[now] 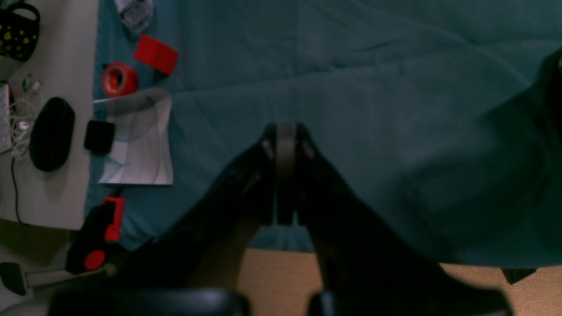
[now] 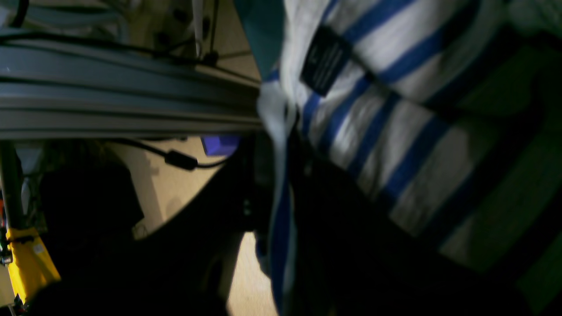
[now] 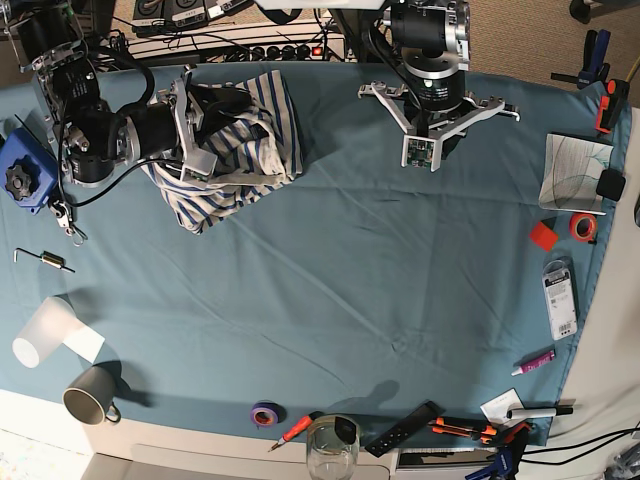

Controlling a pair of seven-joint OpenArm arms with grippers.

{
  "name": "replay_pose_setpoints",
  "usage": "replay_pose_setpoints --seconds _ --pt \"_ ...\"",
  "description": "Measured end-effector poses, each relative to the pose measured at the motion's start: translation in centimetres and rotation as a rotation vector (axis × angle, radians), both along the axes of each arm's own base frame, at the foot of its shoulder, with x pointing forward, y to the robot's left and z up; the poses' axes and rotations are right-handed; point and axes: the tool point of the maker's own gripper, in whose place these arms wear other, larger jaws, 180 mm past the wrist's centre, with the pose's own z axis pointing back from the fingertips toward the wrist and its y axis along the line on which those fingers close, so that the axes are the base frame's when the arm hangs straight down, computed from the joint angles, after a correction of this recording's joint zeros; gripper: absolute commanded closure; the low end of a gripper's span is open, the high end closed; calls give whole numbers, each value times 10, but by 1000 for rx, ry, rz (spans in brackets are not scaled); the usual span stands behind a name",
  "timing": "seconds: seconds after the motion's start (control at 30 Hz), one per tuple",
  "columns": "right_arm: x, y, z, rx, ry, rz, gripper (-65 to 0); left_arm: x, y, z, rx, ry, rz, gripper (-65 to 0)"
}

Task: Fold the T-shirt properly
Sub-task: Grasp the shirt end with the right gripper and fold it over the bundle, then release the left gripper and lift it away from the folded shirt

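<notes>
T-shirt (image 3: 235,150) bunched at right end effector (image 2: 281,131), clamped on its edge, left end effector (image 1: 285,136) closed, well apart.

teal cloth (image 3: 330,300) over table

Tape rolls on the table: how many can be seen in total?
2. One red tape roll lies at the right edge beside the red block. One purple tape roll lies at the near edge, left of the screwdriver. Others may be hidden.
</notes>
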Motion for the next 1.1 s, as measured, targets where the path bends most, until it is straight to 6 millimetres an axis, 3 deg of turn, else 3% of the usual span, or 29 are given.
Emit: replay_pose_setpoints --seconds 0.13,0.3,0.6,0.83,0.93,1.1 --pt "0 0 0 0 0 0 -138 0 0 0 0 0 0 0" --pt "11 2 8 -3 -49 13 -138 0 1 0 1 -1 3 0" --pt "54 17 59 32 -276 72 -138 1 5 3 22 -10 14 0" --pt "67 14 71 34 -327 51 -138 1 5 3 23 -10 13 0" --pt "90 -4 90 22 -418 -34 -137 7 0 9 11 -62 -8 0" --pt "142 -76 122 -156 -635 -280 -123 19 -45 17 -91 -144 -235 0"
